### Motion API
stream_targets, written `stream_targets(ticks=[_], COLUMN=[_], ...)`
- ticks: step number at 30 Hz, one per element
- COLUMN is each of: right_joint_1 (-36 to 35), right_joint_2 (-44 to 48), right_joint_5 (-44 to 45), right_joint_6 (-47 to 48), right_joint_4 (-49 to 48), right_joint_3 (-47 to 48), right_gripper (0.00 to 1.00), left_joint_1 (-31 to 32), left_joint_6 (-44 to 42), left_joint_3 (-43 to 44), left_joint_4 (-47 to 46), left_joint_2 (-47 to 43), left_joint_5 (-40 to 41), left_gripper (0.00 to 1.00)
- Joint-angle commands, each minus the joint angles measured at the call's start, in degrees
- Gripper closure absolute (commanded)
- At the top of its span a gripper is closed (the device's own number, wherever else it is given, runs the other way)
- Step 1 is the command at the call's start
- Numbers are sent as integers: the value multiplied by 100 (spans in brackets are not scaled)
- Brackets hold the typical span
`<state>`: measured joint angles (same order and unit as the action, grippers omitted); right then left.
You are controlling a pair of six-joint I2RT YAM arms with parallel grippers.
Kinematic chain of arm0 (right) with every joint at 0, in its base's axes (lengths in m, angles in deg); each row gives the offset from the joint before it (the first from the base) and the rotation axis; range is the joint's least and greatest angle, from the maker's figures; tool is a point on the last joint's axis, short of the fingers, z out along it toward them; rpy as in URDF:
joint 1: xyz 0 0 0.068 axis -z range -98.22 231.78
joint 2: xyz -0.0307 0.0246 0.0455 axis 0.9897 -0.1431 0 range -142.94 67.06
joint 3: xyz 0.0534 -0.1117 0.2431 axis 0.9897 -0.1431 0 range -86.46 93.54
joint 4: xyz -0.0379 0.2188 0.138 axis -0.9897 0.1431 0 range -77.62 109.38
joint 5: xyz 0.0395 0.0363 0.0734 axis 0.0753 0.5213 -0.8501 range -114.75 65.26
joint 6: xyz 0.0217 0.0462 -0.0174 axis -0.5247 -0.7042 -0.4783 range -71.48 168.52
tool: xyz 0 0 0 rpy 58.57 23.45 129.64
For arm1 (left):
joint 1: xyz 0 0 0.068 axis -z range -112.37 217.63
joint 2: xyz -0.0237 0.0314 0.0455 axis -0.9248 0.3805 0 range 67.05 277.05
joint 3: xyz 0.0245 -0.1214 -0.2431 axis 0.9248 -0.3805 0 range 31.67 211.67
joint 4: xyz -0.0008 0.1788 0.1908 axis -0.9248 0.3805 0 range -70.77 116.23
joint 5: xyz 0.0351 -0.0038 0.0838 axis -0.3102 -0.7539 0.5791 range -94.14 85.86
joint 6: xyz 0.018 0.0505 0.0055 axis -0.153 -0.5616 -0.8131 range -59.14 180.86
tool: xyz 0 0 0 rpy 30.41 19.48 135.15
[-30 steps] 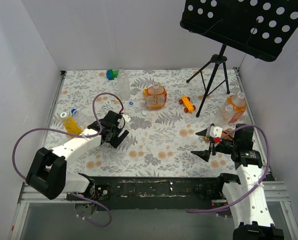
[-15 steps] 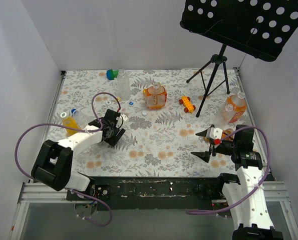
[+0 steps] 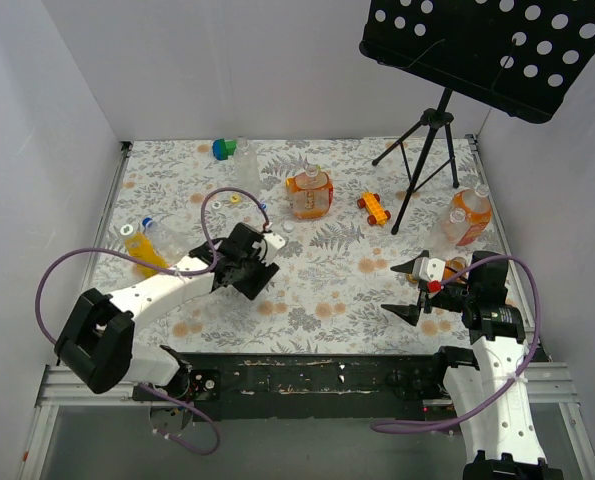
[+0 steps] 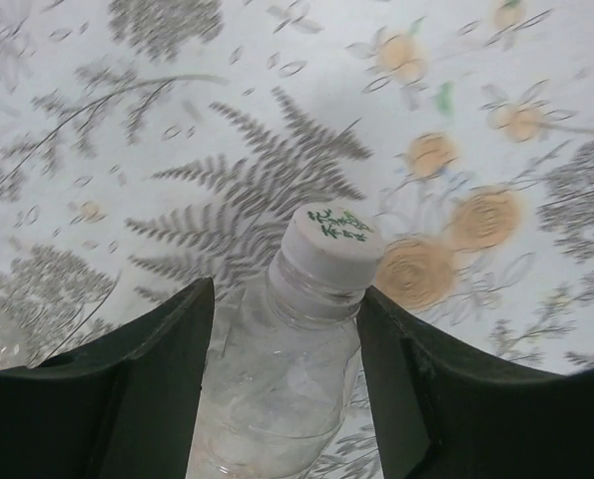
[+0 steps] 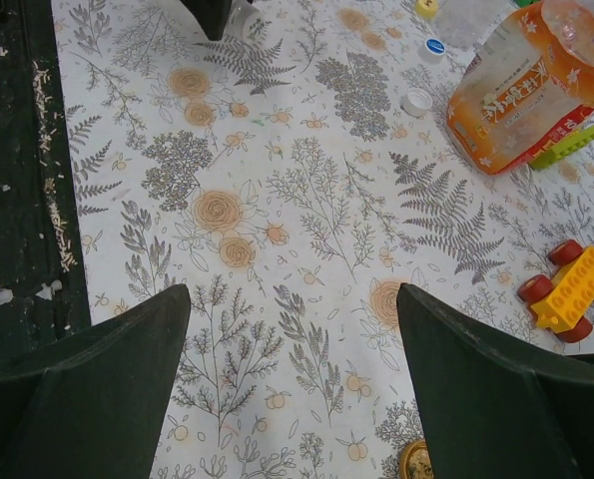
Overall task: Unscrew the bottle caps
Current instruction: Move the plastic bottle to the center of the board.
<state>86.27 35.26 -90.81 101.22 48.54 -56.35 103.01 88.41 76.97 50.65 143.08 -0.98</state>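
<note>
My left gripper (image 3: pixel 252 268) is shut on a colourless clear bottle (image 4: pixel 277 399), its fingers (image 4: pixel 167 379) pressed against both sides of the body. The bottle's white cap (image 4: pixel 331 239) is on and points away over the floral cloth. My right gripper (image 3: pixel 407 290) is open and empty at the near right, also in its wrist view (image 5: pixel 297 379). A squat orange bottle (image 3: pixel 309 194) stands mid-back and shows in the right wrist view (image 5: pixel 521 90). A tall clear bottle (image 3: pixel 247 165) stands behind. A yellow bottle (image 3: pixel 142 247) lies far left. Orange bottles (image 3: pixel 470 215) stand far right.
Loose caps lie near the middle: white (image 3: pixel 289 227), blue (image 3: pixel 262 207), yellow (image 3: pixel 236 198). An orange toy car (image 3: pixel 373 208) and a music stand tripod (image 3: pixel 427 150) are at the back right. A green-and-blue block (image 3: pixel 224 149) sits at the back.
My left gripper has moved right and a little nearer, carrying the clear bottle. The right arm has hardly moved.
</note>
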Motion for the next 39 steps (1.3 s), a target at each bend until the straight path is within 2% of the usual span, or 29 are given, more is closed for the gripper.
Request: stream_targets(ticks=[1,8,11,17,22,27,32,39], right_joint_1=[34,34,34,34,34,34,43,43], right_joint_2=[68,77,68,33,-29,-64,-108,-240], right_joint_5=[-65,-21,-12,-3,-3,14,41,58], right_joint_6=[38,20,11,11,20,20,-6,-6], right_joint_4=[14,-13,-22,-30,-30,-48,-74,-92], right_joint_3=[101,83,92,83,83,74,65,57], right_gripper=[9,8,8,8,8,8,8,8], left_joint_1=[531,1111,1208,1244,1235,1235,1235,1217], left_joint_6=[636,1454,1709,1877,1877,2210,2965,3379], left_joint_3=[566,1490,1727,1798,1649,1368,1034,682], left_joint_4=[-215,-373,-373,-356,-23,636,1085,787], left_joint_2=[341,1606,1932,1741,1187,765,519,-176], left_joint_5=[-167,150,396,616,555,169,211,27], left_gripper=[61,61,56,20,4,2,2,2])
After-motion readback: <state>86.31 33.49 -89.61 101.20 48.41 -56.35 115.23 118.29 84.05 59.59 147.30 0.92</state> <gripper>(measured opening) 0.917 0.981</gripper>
